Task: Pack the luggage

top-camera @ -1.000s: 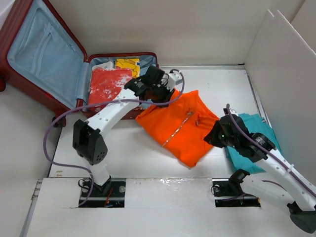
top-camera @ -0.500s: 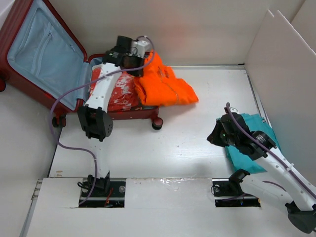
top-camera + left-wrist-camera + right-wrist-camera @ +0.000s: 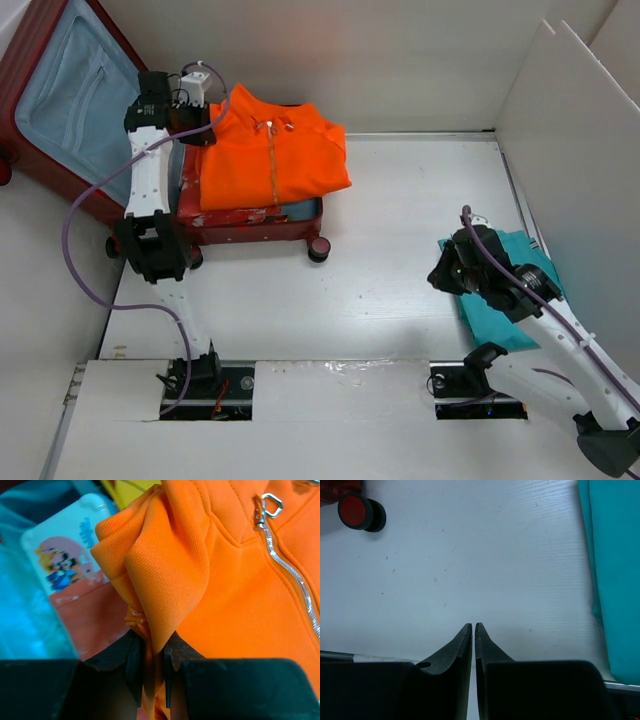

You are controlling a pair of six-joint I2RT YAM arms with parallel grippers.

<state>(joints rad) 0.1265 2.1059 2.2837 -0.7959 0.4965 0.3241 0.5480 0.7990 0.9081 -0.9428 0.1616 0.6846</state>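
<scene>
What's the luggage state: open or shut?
Open: the luggage lid stands back, blue lining showing, orange jacket draped over its lower half.

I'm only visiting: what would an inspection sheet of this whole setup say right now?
Surface: white table, faintly speckled.
Job's things: luggage open; orange jacket draped over its packed half.
Clutter: teal cloth lying at the right.
Grippers: left gripper shut on a fold of the orange jacket; right gripper shut, holding nothing, above the table.
Cables: purple cable loops off the left arm.
Surroundings: white panels at the right.
</scene>
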